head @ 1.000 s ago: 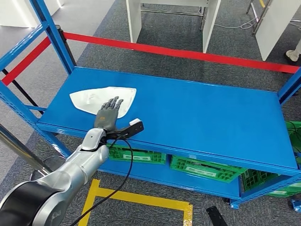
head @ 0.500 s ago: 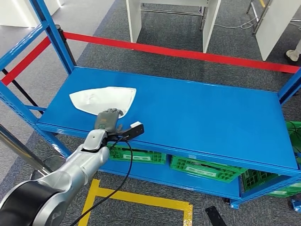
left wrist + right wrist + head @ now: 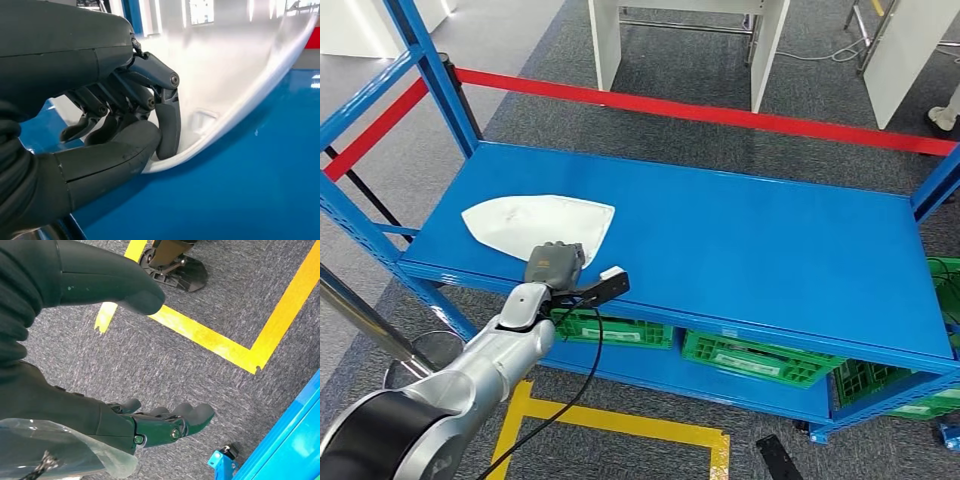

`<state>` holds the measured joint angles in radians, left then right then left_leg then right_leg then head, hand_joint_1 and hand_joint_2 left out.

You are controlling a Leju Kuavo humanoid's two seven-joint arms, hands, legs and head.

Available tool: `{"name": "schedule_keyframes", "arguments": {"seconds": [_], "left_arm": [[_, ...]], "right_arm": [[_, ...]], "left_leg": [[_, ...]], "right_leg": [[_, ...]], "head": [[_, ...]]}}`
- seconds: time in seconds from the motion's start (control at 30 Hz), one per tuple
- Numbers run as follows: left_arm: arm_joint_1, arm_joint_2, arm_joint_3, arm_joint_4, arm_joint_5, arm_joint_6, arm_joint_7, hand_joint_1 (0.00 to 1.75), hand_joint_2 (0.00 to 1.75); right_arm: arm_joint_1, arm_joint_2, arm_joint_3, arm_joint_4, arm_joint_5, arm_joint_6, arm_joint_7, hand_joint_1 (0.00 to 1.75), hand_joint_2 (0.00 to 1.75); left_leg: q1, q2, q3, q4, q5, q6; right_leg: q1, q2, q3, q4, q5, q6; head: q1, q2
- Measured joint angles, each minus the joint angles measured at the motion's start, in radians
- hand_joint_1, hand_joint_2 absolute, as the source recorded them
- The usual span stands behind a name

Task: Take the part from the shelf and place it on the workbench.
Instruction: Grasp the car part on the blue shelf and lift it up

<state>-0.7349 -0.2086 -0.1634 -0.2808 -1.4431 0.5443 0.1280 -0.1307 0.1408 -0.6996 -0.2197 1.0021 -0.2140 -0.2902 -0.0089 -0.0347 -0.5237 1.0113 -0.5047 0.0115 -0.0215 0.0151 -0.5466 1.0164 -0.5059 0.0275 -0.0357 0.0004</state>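
Since before, left hand (image 3: 554,265) has closed, pinching white part (image 3: 539,222) on shelf (image 3: 773,250); right hand (image 3: 113,365) hangs open.

The left robot hand (image 3: 553,263) hides the part's (image 3: 539,222) near edge.

Workshop: blue steel shelf (image 3: 682,235), floor tape (image 3: 622,420), crates (image 3: 750,358).

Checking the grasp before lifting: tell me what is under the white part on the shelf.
The blue shelf lies under the white part. The left robot hand pinches its near edge, thumb beneath, lifting that edge off the shelf. The hand hides the contact itself.
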Motion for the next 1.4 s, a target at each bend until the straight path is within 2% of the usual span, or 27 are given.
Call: {"name": "schedule_keyframes", "arguments": {"seconds": [0.43, 0.5, 0.53, 0.63, 0.67, 1.0, 1.4], "left_arm": [[0.006, 0.000, 0.002, 0.000, 0.024, 0.012, -0.040, 1.75, 1.75], [0.006, 0.000, 0.003, 0.000, 0.031, 0.011, -0.061, 1.70, 1.75], [0.006, 0.000, 0.003, 0.000, 0.036, 0.009, -0.073, 1.43, 1.75], [0.006, -0.004, 0.008, 0.000, 0.051, 0.010, -0.112, 0.19, 1.75], [0.006, -0.006, 0.011, 0.000, 0.056, 0.017, -0.124, 0.02, 1.75], [-0.003, -0.023, 0.041, -0.009, 0.103, 0.144, -0.207, 0.00, 1.75], [-0.046, -0.039, 0.139, -0.103, 0.135, 0.155, -0.298, 0.00, 1.75]], "right_arm": [[-0.003, 0.000, 0.000, 0.000, 0.003, 0.000, 0.000, 0.00, 1.75], [-0.003, 0.000, 0.000, 0.000, 0.003, 0.000, 0.000, 0.00, 1.75], [-0.003, 0.000, 0.000, 0.000, 0.003, 0.000, 0.000, 0.00, 1.75], [-0.003, 0.000, 0.000, 0.000, 0.003, 0.000, 0.001, 0.00, 1.75], [-0.003, 0.000, 0.000, 0.000, 0.003, 0.000, 0.001, 0.00, 1.75], [0.001, 0.000, -0.001, 0.000, 0.005, -0.002, 0.008, 0.00, 1.75], [0.009, 0.000, -0.001, 0.000, 0.014, -0.002, 0.017, 0.00, 1.75]], "left_leg": [[0.000, 0.000, 0.000, 0.000, 0.000, 0.000], [0.000, 0.000, 0.000, 0.000, 0.000, 0.000], [0.000, 0.000, 0.000, 0.000, 0.000, 0.000], [0.000, 0.000, 0.000, 0.000, 0.000, 0.000], [0.000, 0.000, 0.000, 0.000, 0.000, 0.000], [0.000, 0.000, 0.000, 0.000, 0.000, 0.000], [0.000, 0.000, 0.000, 0.000, 0.000, 0.000]], "right_leg": [[0.000, 0.000, 0.000, 0.000, 0.000, 0.000], [0.000, 0.000, 0.000, 0.000, 0.000, 0.000], [0.000, 0.000, 0.000, 0.000, 0.000, 0.000], [0.000, 0.000, 0.000, 0.000, 0.000, 0.000], [0.000, 0.000, 0.000, 0.000, 0.000, 0.000], [0.000, 0.000, 0.000, 0.000, 0.000, 0.000], [0.000, 0.000, 0.000, 0.000, 0.000, 0.000]], "head": [[0.000, 0.000], [0.000, 0.000], [0.000, 0.000], [0.000, 0.000], [0.000, 0.000], [0.000, 0.000], [0.000, 0.000]]}}
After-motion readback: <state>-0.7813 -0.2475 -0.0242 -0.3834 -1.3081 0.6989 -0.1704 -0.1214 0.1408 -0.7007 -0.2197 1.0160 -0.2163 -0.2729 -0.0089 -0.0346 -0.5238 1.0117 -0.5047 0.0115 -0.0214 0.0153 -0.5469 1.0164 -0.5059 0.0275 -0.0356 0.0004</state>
